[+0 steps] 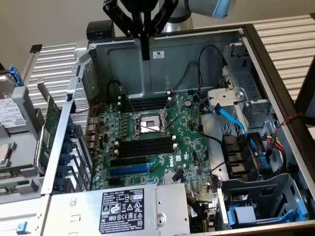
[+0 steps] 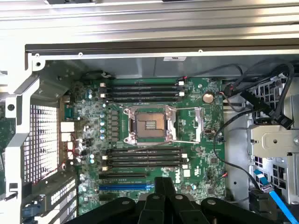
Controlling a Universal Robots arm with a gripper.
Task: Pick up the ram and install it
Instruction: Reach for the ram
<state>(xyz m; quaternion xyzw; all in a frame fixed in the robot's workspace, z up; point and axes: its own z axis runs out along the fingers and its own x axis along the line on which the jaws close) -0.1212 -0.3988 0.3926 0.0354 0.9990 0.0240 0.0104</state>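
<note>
Black gripper (image 2: 164, 179) fingers (image 2: 158, 196), pressed together at the tips, hang over the near edge of a green motherboard (image 2: 196, 140) inside an open computer case (image 2: 140, 67). In the exterior view the gripper (image 1: 145, 58) is poised high over the far wall of the case (image 1: 128, 69), apart from every part below it.

On the motherboard (image 1: 187, 142), an open processor socket (image 1: 147, 125) sits at the middle, its metal frame lifted. A bank of black memory slots (image 1: 145, 104) with white end clips runs along the socket's far side, and a second bank (image 1: 145, 146) along its near side. In the wrist view the far slots (image 2: 140, 91) and the near slots (image 2: 142, 157) flank the socket (image 2: 149, 125). A blue expansion slot (image 1: 129, 169) lies nearer the board's front edge, just beyond a grey power supply (image 1: 123, 209) with a black label at the near edge of the case. A blue cable (image 1: 231, 118) crosses the drive bays on the exterior view's right.

Outside the case, beyond its wall on the exterior view's left, a large green expansion card (image 1: 49, 123) leans upright, and a narrow green strip (image 1: 15, 172) lies flat at the picture's edge, partly cut off. Whether that strip is the ram cannot be told.
</note>
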